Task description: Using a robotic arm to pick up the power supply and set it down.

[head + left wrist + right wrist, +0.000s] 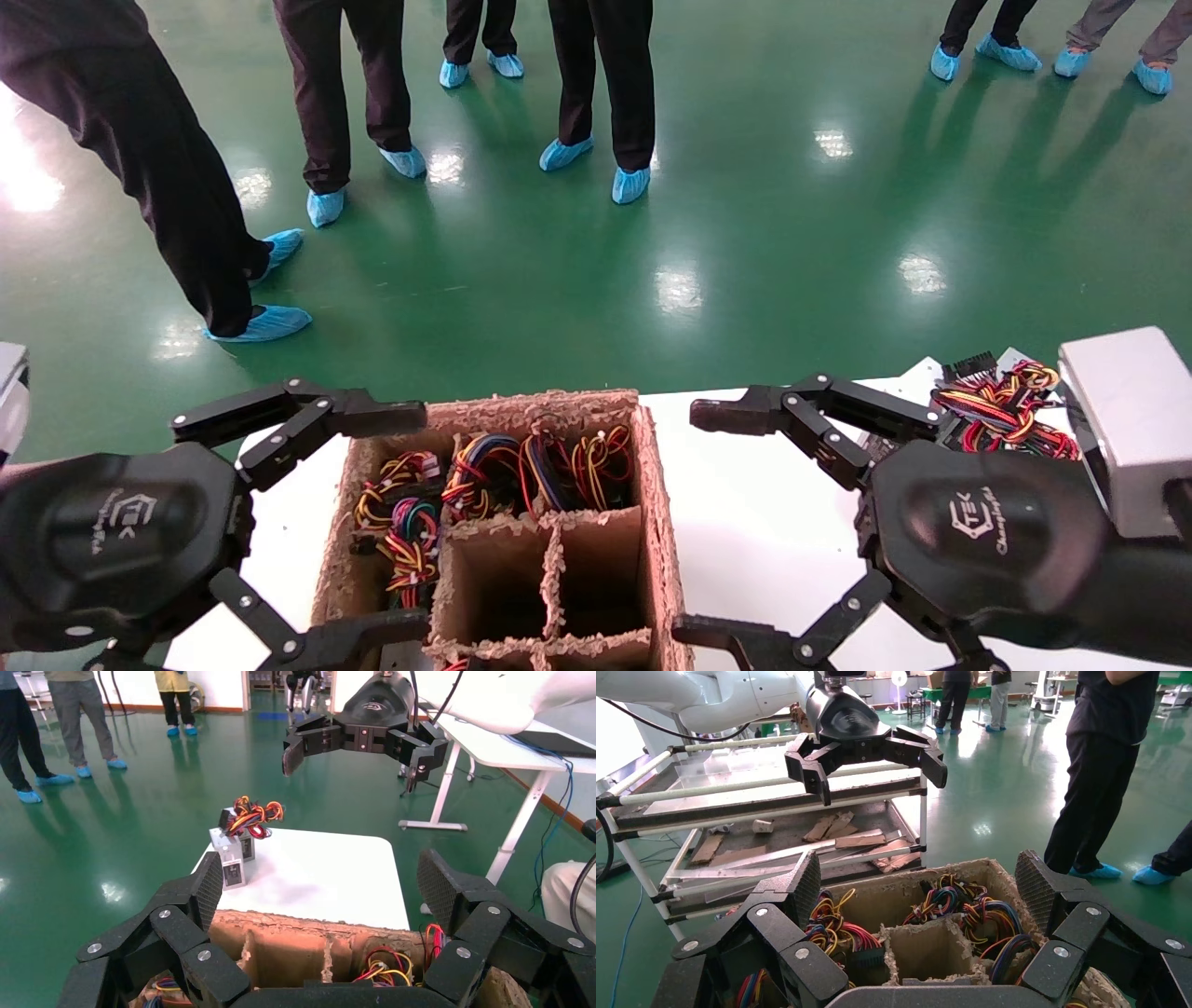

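Note:
A brown cardboard box [661, 522] with several compartments stands on the white table [773, 522]. Bundles of red, yellow, black and blue wires [494, 471] [947, 903] fill its far and left cells. The power supply is in view: a metal case shows at the table's far right. Two middle cells [596, 578] look empty. My left gripper [410, 522] [322, 881] hangs open over the box's left side. At the box's right side my right gripper [698, 522] [919, 881] is open too. Neither holds anything.
Silver boxes with socket faces [232, 857] [1127, 429] and red-yellow-orange wires [1006, 410] stand at the table's far right corner. Several people stand on the green floor [745, 233] beyond. A metal rack [772, 832] with cardboard scraps is on the left side.

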You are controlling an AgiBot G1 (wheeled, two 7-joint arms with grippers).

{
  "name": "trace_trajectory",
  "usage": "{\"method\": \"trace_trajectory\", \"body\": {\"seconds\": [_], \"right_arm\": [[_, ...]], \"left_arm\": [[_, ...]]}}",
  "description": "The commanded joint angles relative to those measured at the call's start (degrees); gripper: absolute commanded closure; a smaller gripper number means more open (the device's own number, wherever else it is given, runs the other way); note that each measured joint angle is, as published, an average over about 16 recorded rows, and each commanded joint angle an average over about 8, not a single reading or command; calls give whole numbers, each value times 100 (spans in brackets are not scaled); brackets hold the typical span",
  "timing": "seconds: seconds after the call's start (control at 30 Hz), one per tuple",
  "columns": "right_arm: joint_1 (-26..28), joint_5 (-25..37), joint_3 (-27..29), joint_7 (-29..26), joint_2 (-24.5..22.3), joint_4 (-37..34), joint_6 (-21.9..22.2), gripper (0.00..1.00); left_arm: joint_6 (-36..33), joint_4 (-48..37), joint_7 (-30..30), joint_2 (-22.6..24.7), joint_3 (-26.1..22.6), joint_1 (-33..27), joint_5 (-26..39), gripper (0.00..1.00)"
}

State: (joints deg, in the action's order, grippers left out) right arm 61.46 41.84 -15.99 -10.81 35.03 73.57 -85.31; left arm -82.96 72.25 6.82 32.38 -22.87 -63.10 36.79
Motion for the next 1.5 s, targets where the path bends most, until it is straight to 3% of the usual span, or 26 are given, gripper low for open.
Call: {"method": "trace_trajectory", "body": {"seconds": [0.03,0.1,0.13,0.5,0.77,1.07,1.5], "right_arm": [[0,0,0,0,0,0,0,0],[0,0,0,0,0,0,0,0],[0,0,0,0,0,0,0,0],[5,34,-9,26,26,-28,27,0],[139,353,-118,242,289,-252,221,0],[685,1165,-529,706,972,-733,310,0],[1469,2032,-1106,1626,2093,-1992,95,0]], "left_arm": [[0,0,0,0,0,0,0,71],[0,0,0,0,0,0,0,96],[0,0,0,0,0,0,0,100],[0,0,0,0,0,0,0,100],[-1,-1,0,0,0,-1,0,100],[-1,-1,-1,0,-1,-1,0,100],[-1,-1,-1,0,-1,-1,0,100]]}}
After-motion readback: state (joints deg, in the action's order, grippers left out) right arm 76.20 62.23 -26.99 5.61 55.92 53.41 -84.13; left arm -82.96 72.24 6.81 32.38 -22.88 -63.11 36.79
